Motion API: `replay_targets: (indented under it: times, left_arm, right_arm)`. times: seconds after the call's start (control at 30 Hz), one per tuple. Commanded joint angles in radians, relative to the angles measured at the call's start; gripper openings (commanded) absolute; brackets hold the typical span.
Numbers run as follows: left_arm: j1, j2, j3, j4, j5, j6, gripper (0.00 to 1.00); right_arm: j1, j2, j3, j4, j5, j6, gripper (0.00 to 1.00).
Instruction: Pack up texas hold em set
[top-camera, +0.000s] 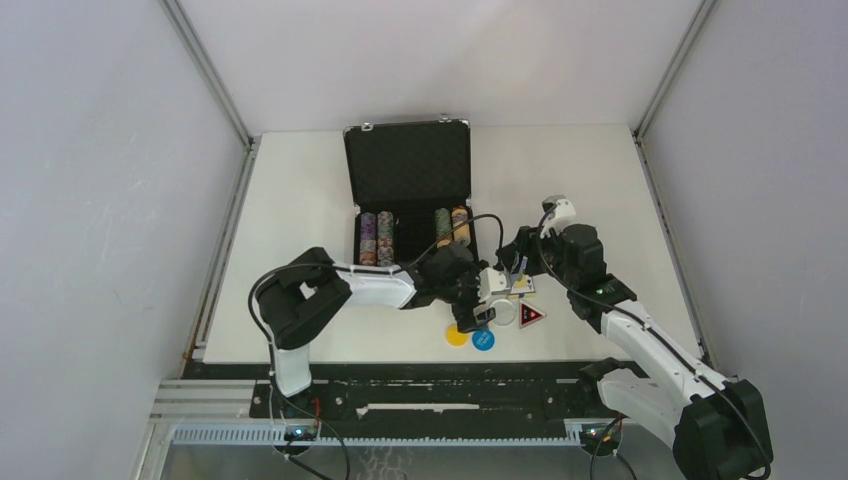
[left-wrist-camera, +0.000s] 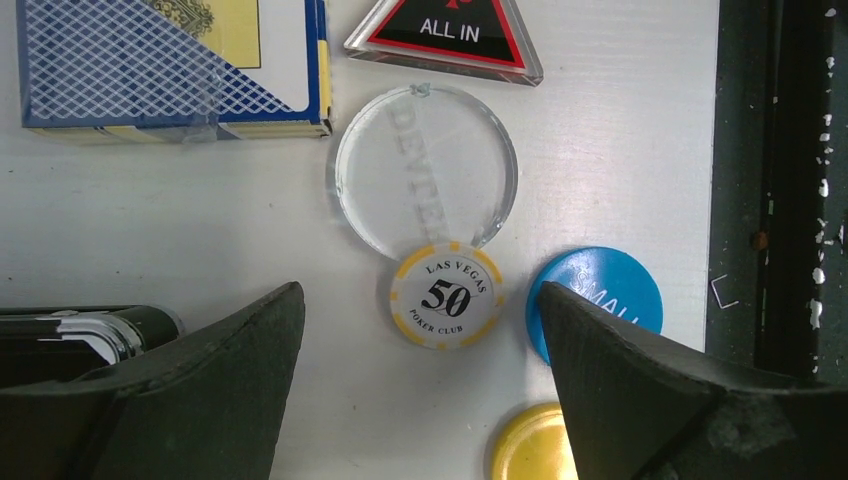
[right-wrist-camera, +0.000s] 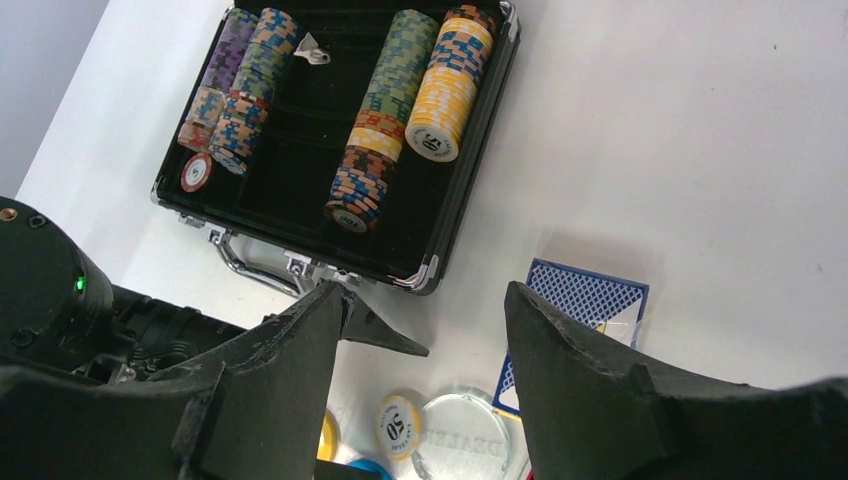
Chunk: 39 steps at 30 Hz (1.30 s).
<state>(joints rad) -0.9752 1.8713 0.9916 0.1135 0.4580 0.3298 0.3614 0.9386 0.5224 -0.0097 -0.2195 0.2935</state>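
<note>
Here, white table (top-camera: 610, 180), grey walls (top-camera: 90, 200), open briefcase (top-camera: 407, 165)

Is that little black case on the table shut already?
No, the black case stands open with its lid raised, and rows of chip stacks show inside it.

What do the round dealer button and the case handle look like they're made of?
The dealer button looks like clear, glossy acrylic or a similar plastic: the white table shows through it, and its lettering seems frosted in. The case handle looks like polished metal, probably chromed, judging by its bright, mirror-like shine.
</note>
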Motion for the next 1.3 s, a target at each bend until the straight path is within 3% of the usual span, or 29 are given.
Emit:
replay_targets:
  times: [0.0, 0.47, 0.8, 1.27]
  left_arm:
    - [-0.028, 0.012, 0.02, 0.005, -0.069, 0.008, 0.91]
    - [-0.043, 0.005, 0.008, -0.027, -0.093, 0.011, 0.9]
    - [-0.043, 0.012, 0.013, -0.054, -0.075, 0.005, 0.77]
    - [-0.043, 0.032, 0.035, -0.084, -0.067, 0.001, 0.66]
  right_arm:
    - [-0.001, -0.011, 0.002, 0.052, -0.013, 0.009, 0.69]
    - [-0.001, -0.018, 0.002, 0.05, -0.02, 0.011, 0.69]
    - [-0.001, -0.015, 0.002, 0.05, -0.023, 0.011, 0.69]
    - [-0.001, -0.014, 0.002, 0.051, -0.025, 0.012, 0.69]
